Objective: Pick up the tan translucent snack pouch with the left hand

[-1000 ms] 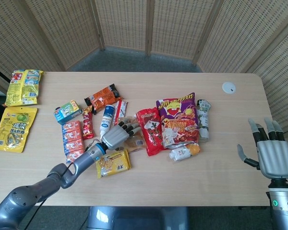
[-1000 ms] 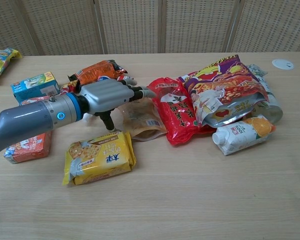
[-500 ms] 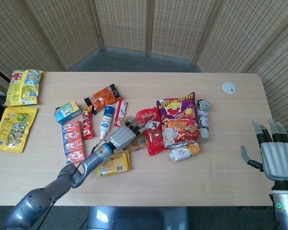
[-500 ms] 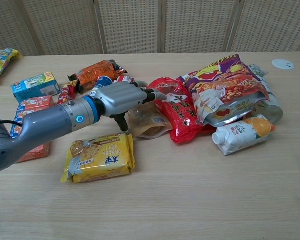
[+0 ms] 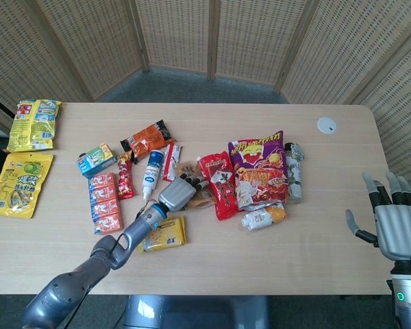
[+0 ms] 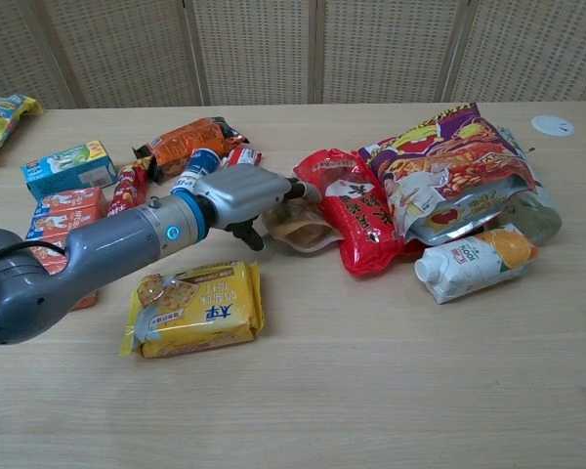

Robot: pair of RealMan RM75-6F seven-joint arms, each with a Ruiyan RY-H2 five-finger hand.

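The tan translucent snack pouch (image 5: 203,199) (image 6: 301,226) lies bunched up on the table, pressed against a red snack bag (image 5: 218,185) (image 6: 356,207). My left hand (image 5: 178,194) (image 6: 236,191) is over the pouch's left end. Its fingers curl down onto the pouch and its thumb sits at the pouch's near edge, gripping it. The part of the pouch under the hand is hidden. My right hand (image 5: 397,226) hovers off the table's right edge, fingers spread and holding nothing; the chest view does not show it.
A yellow cracker pack (image 5: 163,234) (image 6: 195,308) lies just below the left wrist. A purple chip bag (image 5: 259,164) (image 6: 449,156) and a carton (image 5: 264,216) (image 6: 474,259) lie right of the red bag. A white bottle (image 5: 153,171), orange bag (image 5: 147,137) and red packs (image 5: 104,200) lie left.
My left hand moved right and forward onto the pouch and its fingers closed down. The pouch crumpled and slid right, pushing the red bag and chip bag right. The right hand stayed about where it was.
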